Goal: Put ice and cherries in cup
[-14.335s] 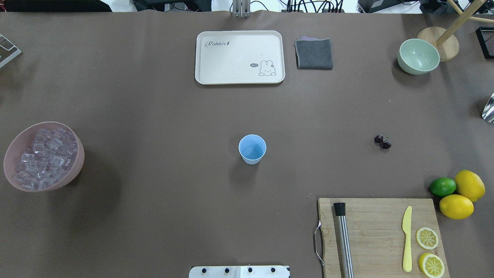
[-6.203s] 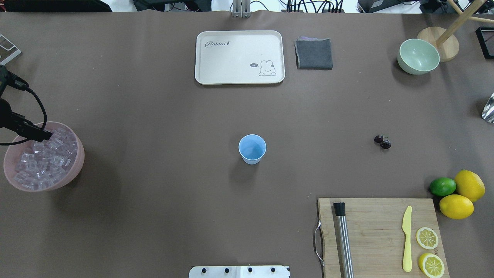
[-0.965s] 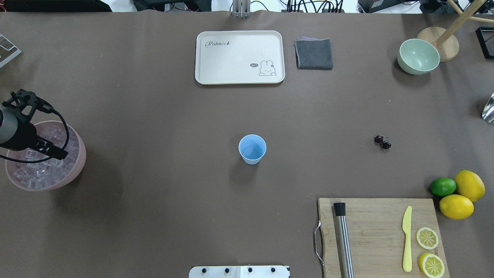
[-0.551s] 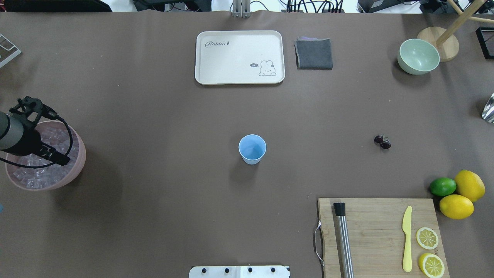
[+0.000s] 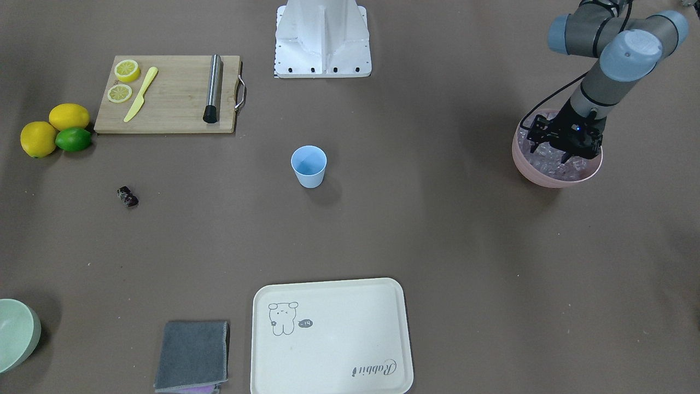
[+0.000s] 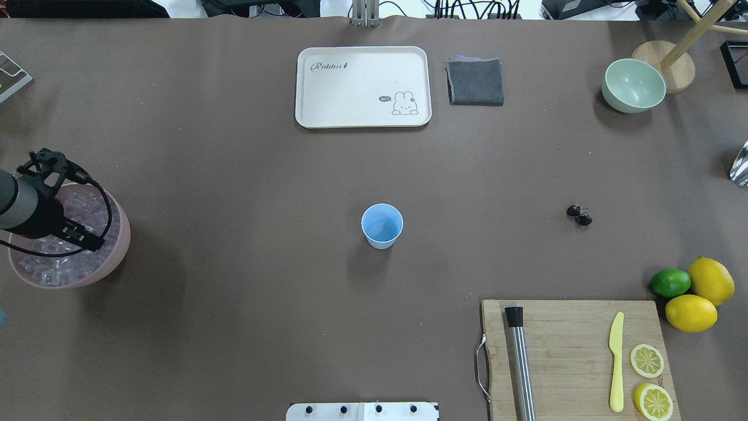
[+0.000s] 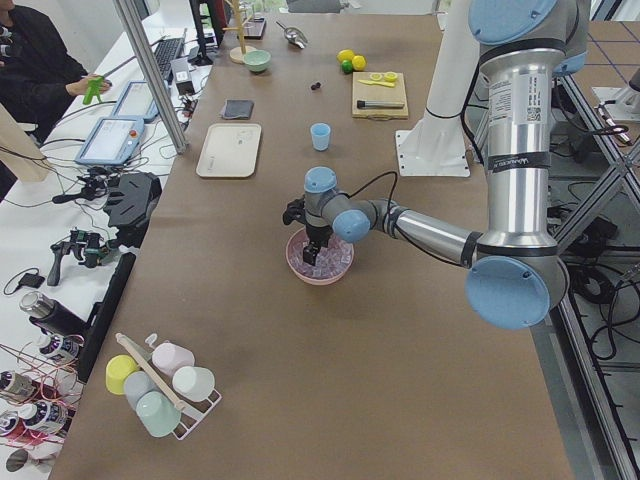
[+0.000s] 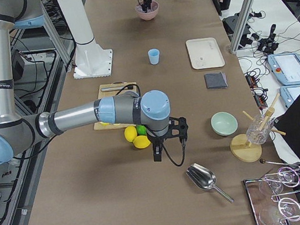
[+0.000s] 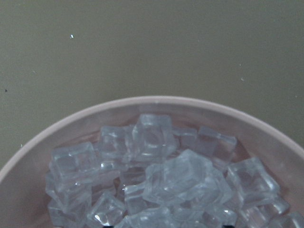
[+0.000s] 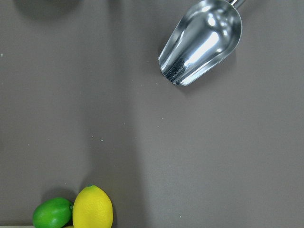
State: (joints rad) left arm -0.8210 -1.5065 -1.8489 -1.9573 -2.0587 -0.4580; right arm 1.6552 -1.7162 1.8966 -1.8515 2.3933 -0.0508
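— Ice (image 9: pixel 175 180) first, is it? That left gripper (image 5: pixel 564 153) is dipped right into the pink bowl (image 5: pixel 547 180), down among the cubes.

— Looks so. The cubes are all heaped in that bowl at the robot's left end of the table, so the left arm is the one to fetch them. Its jaws are still spread, not yet pinching a cube. The front view shows them apart, and its own camera shows only ice.

— And the cup (image 5: pixel 309 166)?

— Upright mid-table, nothing in it, well apart from the bowl. I'd guess it stands central so either arm can reach it.

— The cherries (image 5: pixel 127 196)?

— Lying on the bare table toward the robot's right, untouched. The right gripper (image 8: pixel 157 155) hangs just past the lemons (image 8: pixel 141 142), near a metal scoop (image 10: pixel 202 42). Parked out of the way, I reckon. Its jaws are open too, and empty.
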